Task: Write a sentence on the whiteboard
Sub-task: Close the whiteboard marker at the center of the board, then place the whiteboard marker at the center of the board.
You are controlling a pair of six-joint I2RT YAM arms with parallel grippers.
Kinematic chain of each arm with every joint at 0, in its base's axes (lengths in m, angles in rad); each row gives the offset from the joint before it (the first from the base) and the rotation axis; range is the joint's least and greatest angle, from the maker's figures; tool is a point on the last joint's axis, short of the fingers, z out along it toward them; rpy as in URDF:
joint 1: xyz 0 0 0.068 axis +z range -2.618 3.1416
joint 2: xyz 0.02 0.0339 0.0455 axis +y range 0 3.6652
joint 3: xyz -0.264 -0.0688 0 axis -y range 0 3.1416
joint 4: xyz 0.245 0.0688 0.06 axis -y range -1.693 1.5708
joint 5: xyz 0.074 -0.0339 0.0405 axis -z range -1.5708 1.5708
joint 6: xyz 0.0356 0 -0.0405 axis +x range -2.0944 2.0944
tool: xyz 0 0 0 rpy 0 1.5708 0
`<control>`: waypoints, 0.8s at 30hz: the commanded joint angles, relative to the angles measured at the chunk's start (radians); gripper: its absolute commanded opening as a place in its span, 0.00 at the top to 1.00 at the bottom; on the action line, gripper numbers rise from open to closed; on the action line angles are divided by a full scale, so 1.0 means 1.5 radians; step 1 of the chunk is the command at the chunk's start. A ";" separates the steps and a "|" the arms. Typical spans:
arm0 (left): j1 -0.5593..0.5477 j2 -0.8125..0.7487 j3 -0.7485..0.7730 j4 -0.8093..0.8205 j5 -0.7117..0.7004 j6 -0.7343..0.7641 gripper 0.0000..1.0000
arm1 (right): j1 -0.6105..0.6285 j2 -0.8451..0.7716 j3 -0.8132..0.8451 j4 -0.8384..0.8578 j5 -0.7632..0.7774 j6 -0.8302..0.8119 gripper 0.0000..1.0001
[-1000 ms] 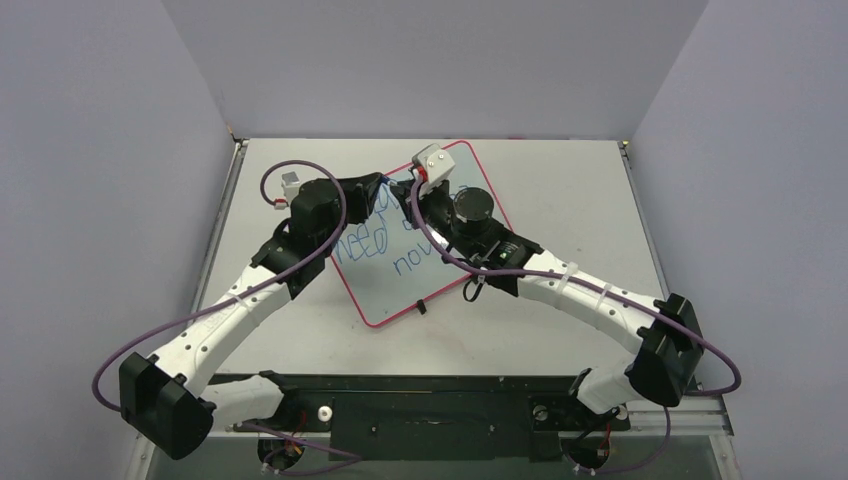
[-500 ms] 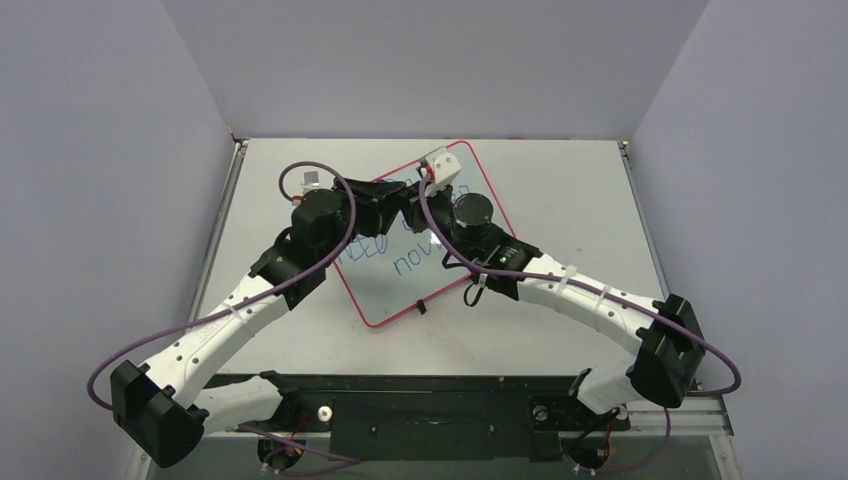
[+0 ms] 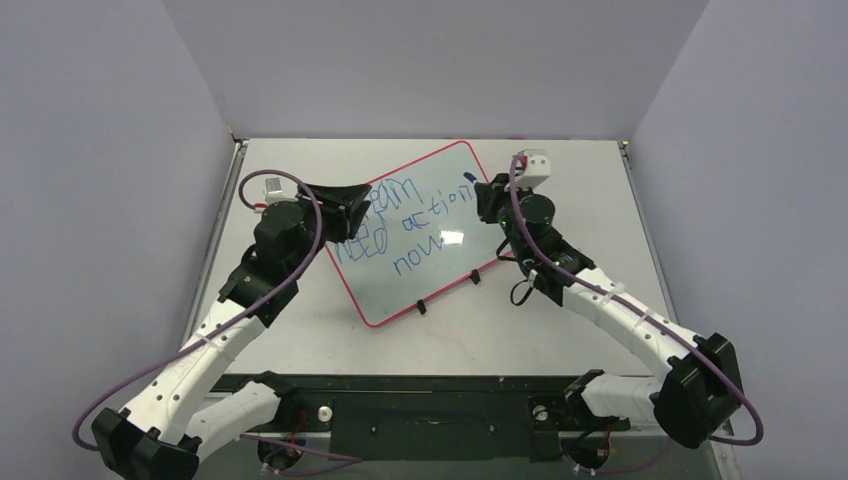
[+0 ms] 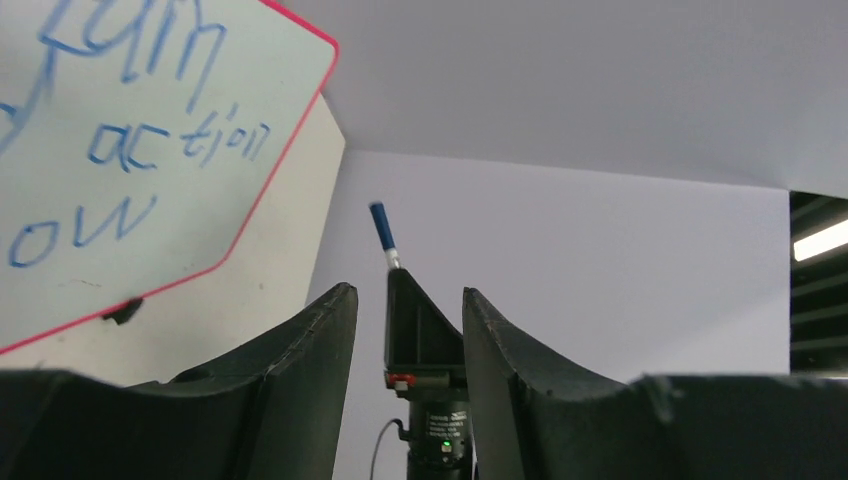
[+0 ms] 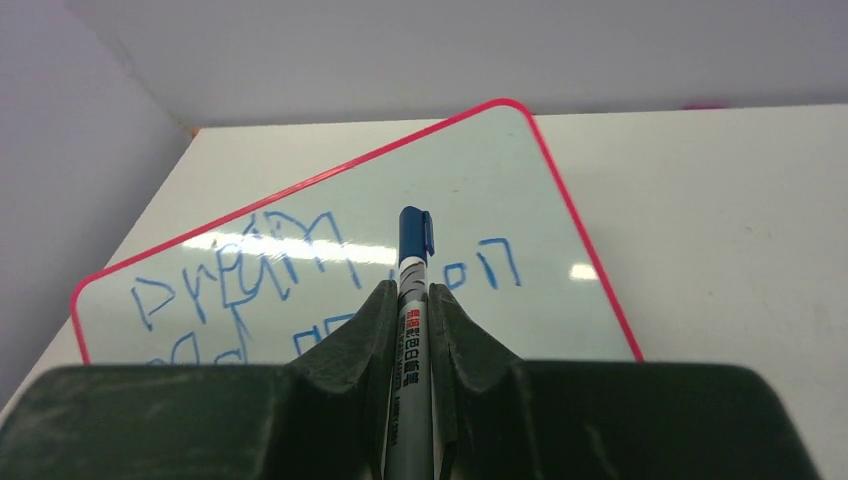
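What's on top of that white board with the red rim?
Blue handwritten marker words, with action and now readable. The black left gripper hides the top row's start from overhead.

Pale grey table (image 3: 580, 190), red-rimmed whiteboard (image 3: 440, 275) flat on it, skewed diag.

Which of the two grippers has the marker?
The right gripper: its jaws are shut on the blue marker, which points out over the whiteboard. The left gripper stands open and empty.
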 commanded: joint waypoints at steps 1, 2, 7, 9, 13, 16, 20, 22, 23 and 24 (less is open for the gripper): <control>0.070 -0.035 -0.018 -0.028 0.022 0.077 0.60 | -0.072 -0.061 -0.050 0.003 0.029 0.101 1.00; 0.082 -0.042 -0.019 -0.034 0.025 0.090 0.59 | -0.097 -0.073 -0.065 0.000 0.029 0.115 1.00; 0.185 -0.081 0.009 -0.148 0.009 0.216 0.59 | -0.180 -0.092 -0.108 -0.053 0.038 0.167 1.00; 0.221 -0.099 0.008 -0.178 0.000 0.265 0.58 | -0.220 -0.094 -0.130 -0.061 0.028 0.199 1.00; 0.272 -0.137 -0.005 -0.203 -0.022 0.361 0.55 | -0.300 -0.065 -0.152 -0.099 0.002 0.265 1.00; 0.291 -0.155 -0.007 -0.240 -0.055 0.415 0.53 | -0.328 -0.029 -0.148 -0.136 -0.011 0.288 1.00; 0.301 -0.174 -0.021 -0.260 -0.105 0.474 0.50 | -0.356 0.024 -0.153 -0.140 -0.042 0.310 1.00; 0.303 -0.181 -0.033 -0.261 -0.121 0.514 0.49 | -0.367 0.046 -0.155 -0.141 -0.055 0.320 1.00; 0.304 -0.183 -0.035 -0.259 -0.128 0.526 0.48 | -0.374 0.059 -0.155 -0.143 -0.058 0.325 1.00; 0.304 -0.187 -0.038 -0.258 -0.130 0.550 0.48 | -0.378 0.065 -0.154 -0.146 -0.065 0.326 1.00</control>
